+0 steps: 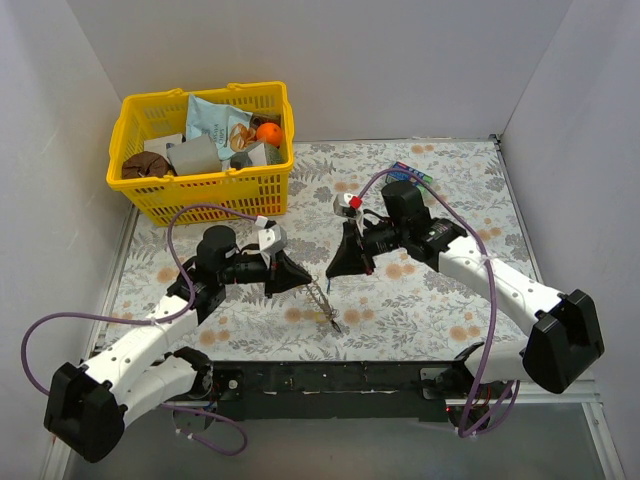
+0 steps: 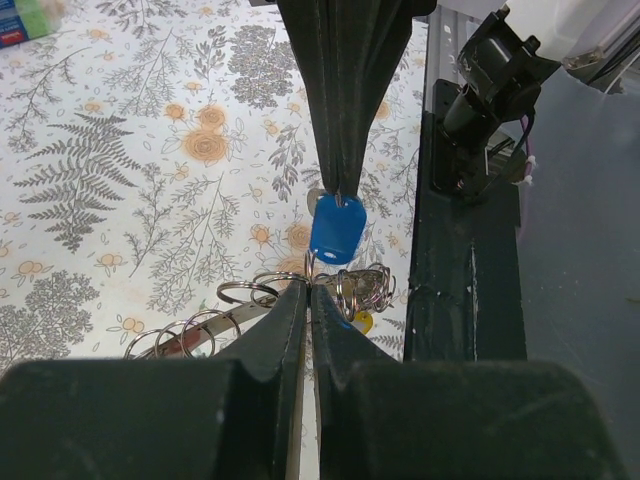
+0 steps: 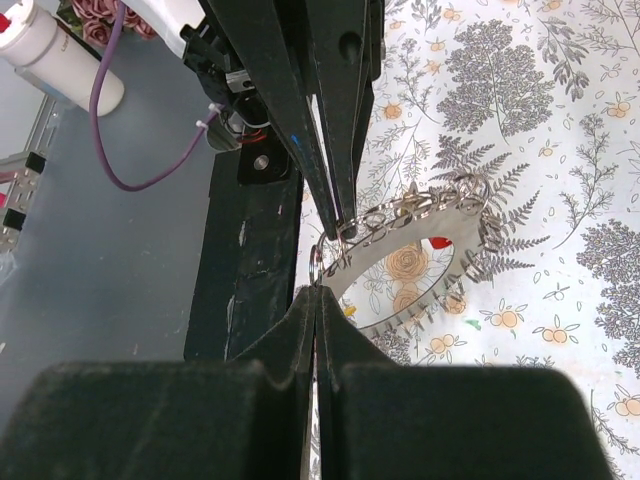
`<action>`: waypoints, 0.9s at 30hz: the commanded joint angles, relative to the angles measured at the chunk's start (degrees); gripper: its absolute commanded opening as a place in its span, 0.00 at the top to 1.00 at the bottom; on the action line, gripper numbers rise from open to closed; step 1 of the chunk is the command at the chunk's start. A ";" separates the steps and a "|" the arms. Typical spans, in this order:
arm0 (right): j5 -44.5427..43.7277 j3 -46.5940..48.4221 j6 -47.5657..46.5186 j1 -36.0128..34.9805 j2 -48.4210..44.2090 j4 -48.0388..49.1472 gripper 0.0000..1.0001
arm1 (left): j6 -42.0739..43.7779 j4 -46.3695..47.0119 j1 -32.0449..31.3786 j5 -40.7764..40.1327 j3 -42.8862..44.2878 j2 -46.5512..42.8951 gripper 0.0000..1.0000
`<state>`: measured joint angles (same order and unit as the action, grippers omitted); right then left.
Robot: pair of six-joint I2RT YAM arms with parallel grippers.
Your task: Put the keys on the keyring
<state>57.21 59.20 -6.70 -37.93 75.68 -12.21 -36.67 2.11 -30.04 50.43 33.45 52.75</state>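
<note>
Above the table (image 1: 450,300), left pincer (image 2: 308,290) pinches keyring (image 3: 420,207), right pincer (image 3: 315,295) blue key (image 2: 337,228)

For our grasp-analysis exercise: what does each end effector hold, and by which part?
The left end effector pinches the keyring at its rim. The right end effector appears to pinch the blue key at the top of its head.

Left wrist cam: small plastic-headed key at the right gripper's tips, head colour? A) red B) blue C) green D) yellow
B: the blue plastic key head sits right under the shut tips of the right gripper; the yellow key head lies lower, beside the left gripper.
</note>
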 commanded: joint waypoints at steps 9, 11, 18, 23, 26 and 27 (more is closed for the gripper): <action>2.38 3.73 -0.77 -0.91 2.01 1.92 0.99 | -2.09 8.17 -0.81 3.27 2.41 1.56 1.00; 2.20 3.82 -0.95 -0.91 2.28 1.75 0.99 | -2.53 8.70 -0.90 3.35 2.14 1.83 1.00; 3.08 4.17 -0.95 -1.27 3.68 1.92 0.99 | -2.89 9.49 -1.07 3.70 2.41 2.44 1.00; 2.03 4.08 -0.77 -1.27 3.60 2.45 0.99 | -2.71 9.49 -1.25 3.97 2.14 2.36 1.00; 1.24 3.91 -0.51 -1.27 3.42 2.80 0.99 | -2.71 9.49 -1.33 4.41 1.97 2.18 1.00; 0.98 3.91 -0.42 -1.27 3.42 2.80 0.99 | -2.62 9.49 -1.33 4.58 1.88 2.01 1.00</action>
<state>58.92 60.77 -6.70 -38.98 79.33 -11.79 -39.42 9.04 -30.89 52.60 33.80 56.01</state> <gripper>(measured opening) 0.023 0.021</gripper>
